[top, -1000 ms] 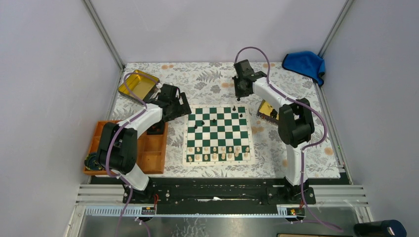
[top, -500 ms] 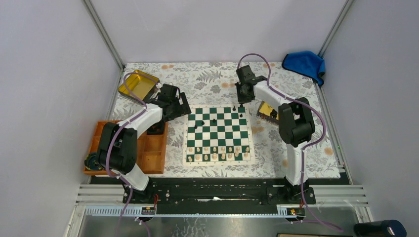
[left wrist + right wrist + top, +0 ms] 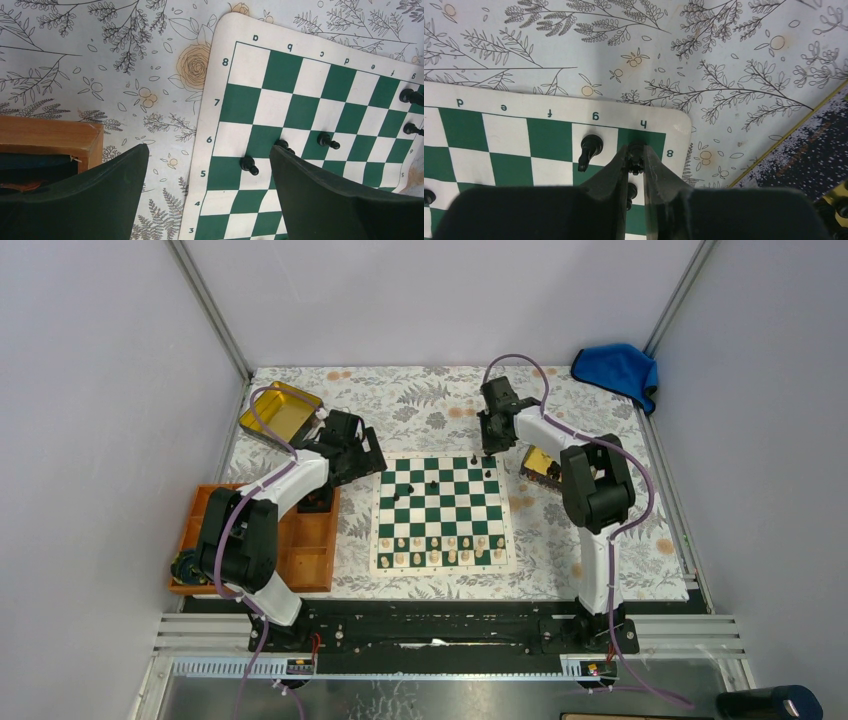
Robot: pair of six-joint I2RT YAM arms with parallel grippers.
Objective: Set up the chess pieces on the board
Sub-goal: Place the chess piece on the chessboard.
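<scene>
The board (image 3: 442,510) lies mid-table, its far left corner in the left wrist view (image 3: 215,125). My right gripper (image 3: 636,159) is shut on a black chess piece (image 3: 636,154) over corner square h8; it is at the board's far right corner in the top view (image 3: 488,447). Other black pieces stand on g8 (image 3: 591,148) and h7 (image 3: 631,192). My left gripper (image 3: 209,148) is open and empty above the board's left edge by rows 5 and 6. Black pieces (image 3: 248,165), (image 3: 327,141) stand near it, and one (image 3: 284,145) is partly hidden by the right finger.
Cream pieces (image 3: 445,550) fill the board's two near rows. An orange compartment tray (image 3: 310,540) sits left of the board, with a gold tin (image 3: 280,410) at back left. Another tin (image 3: 540,465) is right of the board. A blue cloth (image 3: 618,370) lies at back right.
My right gripper has moved from behind the board down to its far right corner, carrying the black piece. The left arm has not moved.
</scene>
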